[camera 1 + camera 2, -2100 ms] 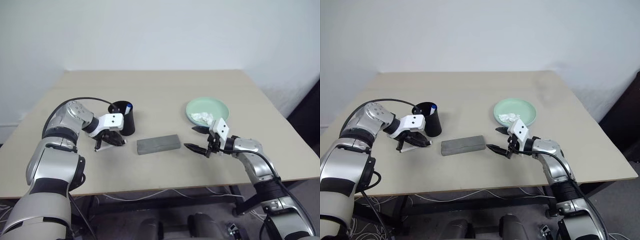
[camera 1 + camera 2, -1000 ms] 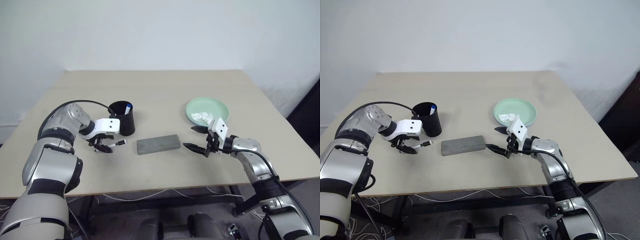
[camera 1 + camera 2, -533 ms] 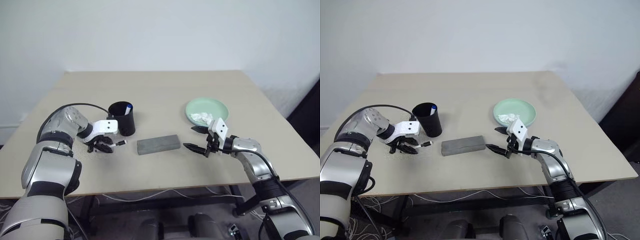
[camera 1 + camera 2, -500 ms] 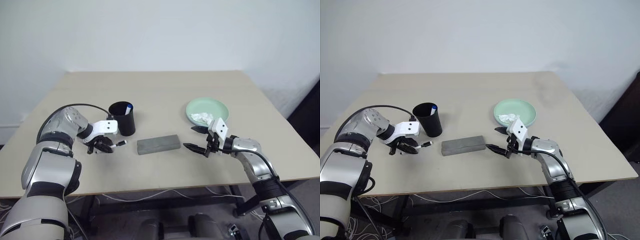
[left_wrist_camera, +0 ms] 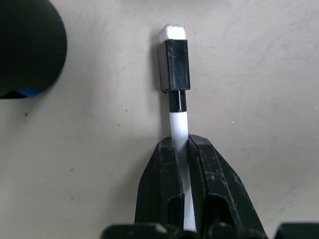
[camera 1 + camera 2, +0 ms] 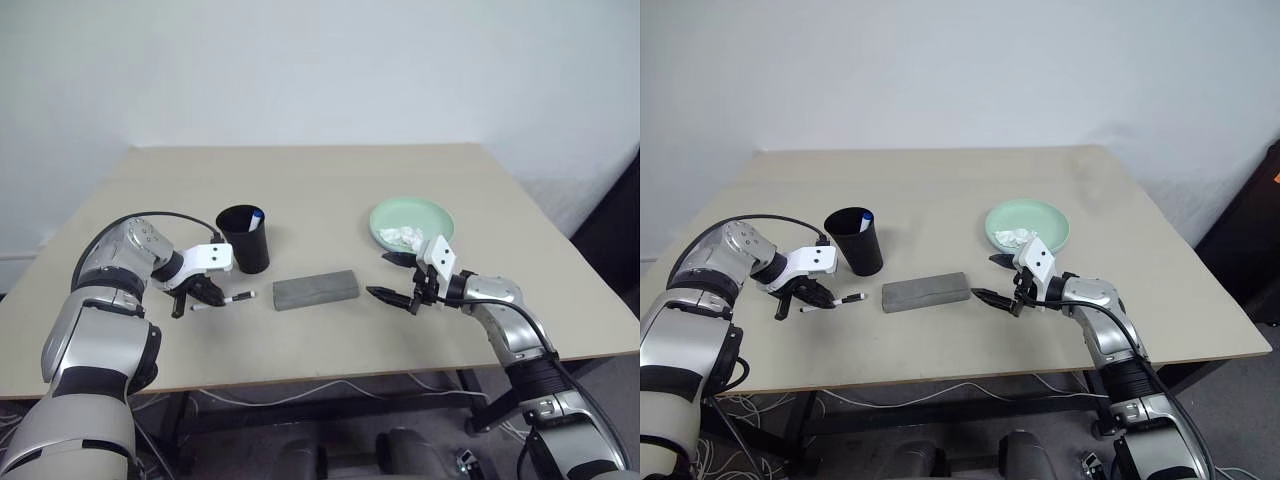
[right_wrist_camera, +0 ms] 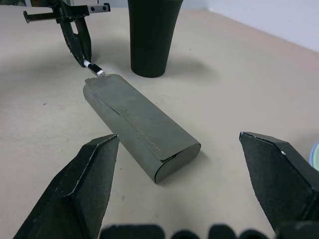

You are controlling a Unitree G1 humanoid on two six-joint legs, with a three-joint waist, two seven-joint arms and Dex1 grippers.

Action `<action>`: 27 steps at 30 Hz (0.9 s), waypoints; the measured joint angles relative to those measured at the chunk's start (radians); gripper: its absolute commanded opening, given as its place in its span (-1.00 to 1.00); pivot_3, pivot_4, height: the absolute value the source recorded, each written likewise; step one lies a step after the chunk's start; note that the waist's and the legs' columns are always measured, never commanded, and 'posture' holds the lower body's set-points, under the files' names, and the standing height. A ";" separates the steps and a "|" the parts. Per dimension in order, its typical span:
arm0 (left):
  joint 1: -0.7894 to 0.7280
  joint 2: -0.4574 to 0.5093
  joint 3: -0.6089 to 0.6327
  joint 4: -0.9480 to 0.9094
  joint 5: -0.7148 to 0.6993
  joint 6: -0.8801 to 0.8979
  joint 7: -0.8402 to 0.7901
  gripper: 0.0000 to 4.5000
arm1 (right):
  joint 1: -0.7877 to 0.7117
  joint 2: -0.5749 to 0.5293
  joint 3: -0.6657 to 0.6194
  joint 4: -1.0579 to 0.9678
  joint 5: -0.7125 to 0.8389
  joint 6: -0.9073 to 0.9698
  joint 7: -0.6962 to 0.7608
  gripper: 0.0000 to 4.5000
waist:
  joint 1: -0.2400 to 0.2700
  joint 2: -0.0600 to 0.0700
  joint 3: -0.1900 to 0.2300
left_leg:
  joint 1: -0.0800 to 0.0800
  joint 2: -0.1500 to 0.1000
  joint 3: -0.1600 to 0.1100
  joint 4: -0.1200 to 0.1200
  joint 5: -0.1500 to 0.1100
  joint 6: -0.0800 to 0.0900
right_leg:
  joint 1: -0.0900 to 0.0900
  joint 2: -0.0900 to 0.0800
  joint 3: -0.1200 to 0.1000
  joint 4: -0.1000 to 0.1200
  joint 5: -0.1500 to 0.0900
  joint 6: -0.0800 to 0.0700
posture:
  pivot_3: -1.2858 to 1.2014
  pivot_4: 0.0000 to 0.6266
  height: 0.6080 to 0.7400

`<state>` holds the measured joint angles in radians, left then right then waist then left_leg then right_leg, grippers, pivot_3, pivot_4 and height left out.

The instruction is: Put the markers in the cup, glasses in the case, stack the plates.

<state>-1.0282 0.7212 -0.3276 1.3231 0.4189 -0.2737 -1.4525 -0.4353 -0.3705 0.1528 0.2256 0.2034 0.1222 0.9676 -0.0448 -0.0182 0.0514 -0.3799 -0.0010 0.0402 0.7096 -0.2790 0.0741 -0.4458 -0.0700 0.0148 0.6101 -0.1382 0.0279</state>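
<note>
Head views: left gripper [image 6: 205, 297] clamped on the black-ended marker [image 6: 232, 298], which lies on the desk [image 6: 330, 190] just beside the cup [image 6: 245, 238]; a blue-ended marker [image 6: 257, 214] stands in the cup. Closed case [image 6: 316, 289] lies between the arms. Right gripper [image 6: 398, 279], fingers spread wide and empty, sits near the mint plate [image 6: 412, 221] holding a tissue [image 6: 406, 235]. Left wrist view: fingers [image 5: 162, 186] pinch the white barrel. Right wrist view: case lies ahead between open fingers [image 7: 87, 181].
</note>
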 measured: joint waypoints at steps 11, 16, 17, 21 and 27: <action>0.010 -0.004 0.043 -0.187 -0.292 0.038 -0.153 -0.98 | -0.003 0.000 0.003 0.003 -0.001 0.000 0.012 0.87 | -0.001 -0.001 0.000 | -0.003 0.000 0.000 0.000 -0.001 0.001 | -0.002 0.000 0.000 -0.001 0.000 0.000 | 0.03 -1.00 0.70; 0.094 0.042 0.005 -0.445 -0.552 0.190 -0.159 -0.98 | -0.009 -0.001 0.006 0.013 -0.002 -0.001 0.016 0.87 | -0.001 -0.001 0.001 | -0.003 0.000 0.000 0.000 -0.001 0.001 | -0.002 0.000 0.000 -0.001 0.000 0.000 | 0.03 -1.00 0.70; 0.096 0.035 0.027 -0.485 -0.592 0.230 -0.159 -0.98 | -0.010 0.000 0.008 0.016 -0.002 -0.001 0.017 0.87 | 0.001 -0.002 0.001 | -0.003 0.000 -0.001 0.000 -0.001 0.002 | -0.002 0.000 0.000 -0.002 0.000 0.000 | 0.03 -1.00 0.70; 0.088 -0.010 0.193 -0.615 -0.719 0.380 -0.105 -0.98 | -0.014 0.000 0.012 0.017 -0.002 -0.002 0.018 0.87 | -0.001 -0.002 0.001 | -0.002 0.000 -0.001 0.000 -0.001 0.002 | -0.001 0.000 0.000 -0.003 0.000 0.000 | 0.03 -1.00 0.70; 0.075 -0.082 0.397 -0.685 -0.793 0.450 0.188 -0.98 | -0.014 -0.001 0.014 0.016 -0.002 -0.002 0.018 0.87 | -0.002 -0.001 0.001 | 0.002 0.000 0.000 -0.001 -0.001 0.001 | 0.001 0.001 0.001 -0.001 0.000 0.000 | 0.03 -1.00 0.70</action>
<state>-0.9528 0.6391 0.0692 0.6377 -0.3737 0.1768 -1.2641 -0.4490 -0.3717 0.1667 0.2420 0.2016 0.1203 0.9851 -0.0465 -0.0196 0.0521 -0.3776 -0.0008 0.0400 0.7083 -0.2800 0.0753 -0.4448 -0.0691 0.0153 0.6092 -0.1380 0.0282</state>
